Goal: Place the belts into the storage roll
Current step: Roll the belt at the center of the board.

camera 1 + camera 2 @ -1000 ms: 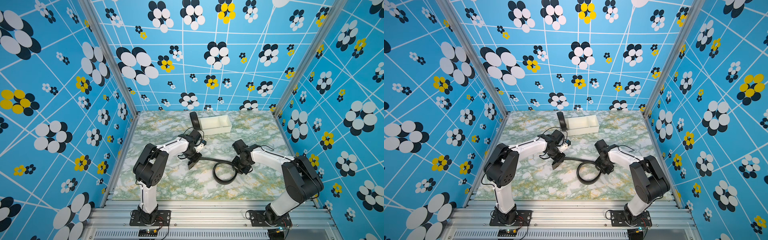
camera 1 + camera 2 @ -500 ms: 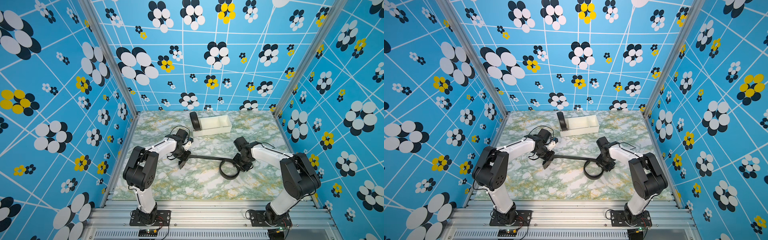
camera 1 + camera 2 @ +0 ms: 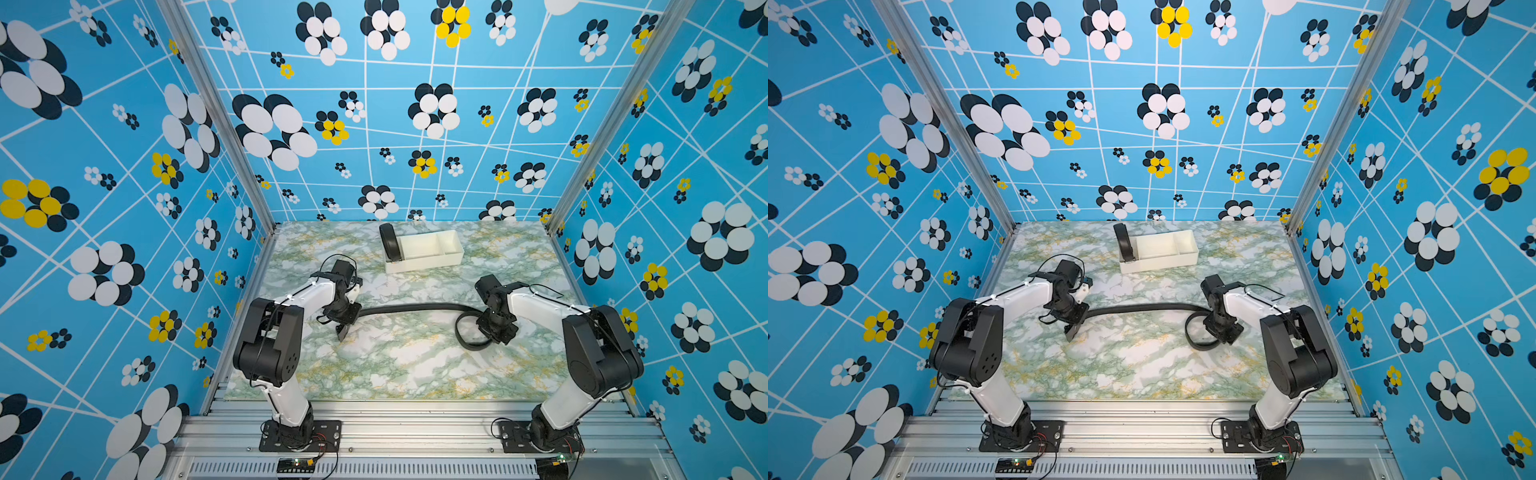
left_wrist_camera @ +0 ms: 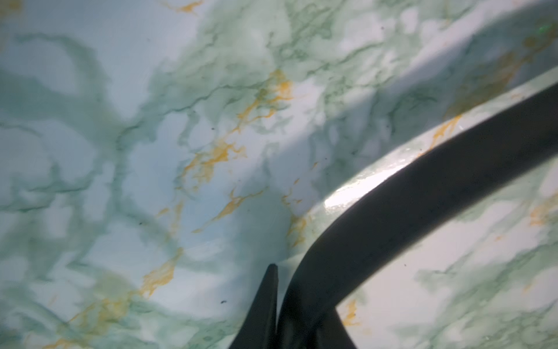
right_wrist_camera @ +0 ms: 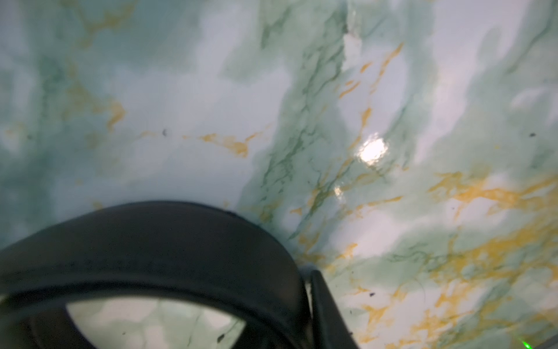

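Left wrist | left hand [image 4: 285, 291] pinches belt [image 4: 422, 193] | right hand [image 3: 498, 331] likewise

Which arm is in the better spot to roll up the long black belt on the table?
Probably the right one: the right gripper is shut on the curled end of the long black belt, while the left gripper just pinches its straight end.

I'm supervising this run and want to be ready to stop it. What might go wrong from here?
1. The loose belt spans between the left gripper and right gripper, both shut on it; uneven pulling may slip an end free.
2. The coiled belt stands tall at one end of the storage roll; a swinging strap might knock it out.
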Available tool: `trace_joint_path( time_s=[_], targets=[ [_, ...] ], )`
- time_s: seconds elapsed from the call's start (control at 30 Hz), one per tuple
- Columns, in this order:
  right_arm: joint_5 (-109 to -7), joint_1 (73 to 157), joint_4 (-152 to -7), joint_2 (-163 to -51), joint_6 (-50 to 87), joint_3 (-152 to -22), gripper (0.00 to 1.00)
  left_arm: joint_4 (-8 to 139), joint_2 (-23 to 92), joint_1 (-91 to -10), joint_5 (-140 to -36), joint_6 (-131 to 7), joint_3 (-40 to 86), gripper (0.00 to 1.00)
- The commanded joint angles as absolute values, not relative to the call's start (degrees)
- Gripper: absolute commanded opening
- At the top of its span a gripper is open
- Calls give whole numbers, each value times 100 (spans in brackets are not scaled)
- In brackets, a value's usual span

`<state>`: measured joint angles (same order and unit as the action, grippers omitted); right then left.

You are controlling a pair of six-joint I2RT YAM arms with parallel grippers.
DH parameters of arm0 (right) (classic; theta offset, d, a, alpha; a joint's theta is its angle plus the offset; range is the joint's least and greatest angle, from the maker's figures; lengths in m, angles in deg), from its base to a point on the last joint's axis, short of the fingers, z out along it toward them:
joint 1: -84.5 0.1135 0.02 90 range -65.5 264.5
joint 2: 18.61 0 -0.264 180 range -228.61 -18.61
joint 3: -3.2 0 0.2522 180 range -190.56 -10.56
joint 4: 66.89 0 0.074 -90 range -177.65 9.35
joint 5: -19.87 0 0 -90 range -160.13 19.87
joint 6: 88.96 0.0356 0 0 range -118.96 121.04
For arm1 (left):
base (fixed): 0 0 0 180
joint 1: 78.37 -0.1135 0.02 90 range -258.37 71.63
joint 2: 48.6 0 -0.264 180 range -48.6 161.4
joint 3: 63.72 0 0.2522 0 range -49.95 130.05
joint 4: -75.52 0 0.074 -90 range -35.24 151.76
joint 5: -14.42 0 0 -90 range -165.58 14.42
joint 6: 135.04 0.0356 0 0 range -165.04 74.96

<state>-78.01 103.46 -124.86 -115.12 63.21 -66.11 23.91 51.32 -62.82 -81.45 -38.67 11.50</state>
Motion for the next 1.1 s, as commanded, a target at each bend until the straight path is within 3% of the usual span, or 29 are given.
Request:
trace_joint_path(
  time_s=[0.0, 0.43, 0.83, 1.07],
  targets=[
    [-8170, 10364, -12757, -11707, 6644, -6499, 0, 2226, 4937, -5916, -7991, -4033, 953, 5],
    [-8076, 10804, -11478, -11562, 9681, -6244, 0, 1748, 4507, -4280, -7637, -4548, 800, 5],
    [-8130, 10598, -10944, -11975, 10627, -6801, 0, 1293, 4637, -3049, -7609, -4821, 1100, 5],
    [-7769, 11043, -10880, -12685, 10846, -7823, 0, 1819, 5036, -2671, -8194, -5000, 1403, 5]
  ],
)
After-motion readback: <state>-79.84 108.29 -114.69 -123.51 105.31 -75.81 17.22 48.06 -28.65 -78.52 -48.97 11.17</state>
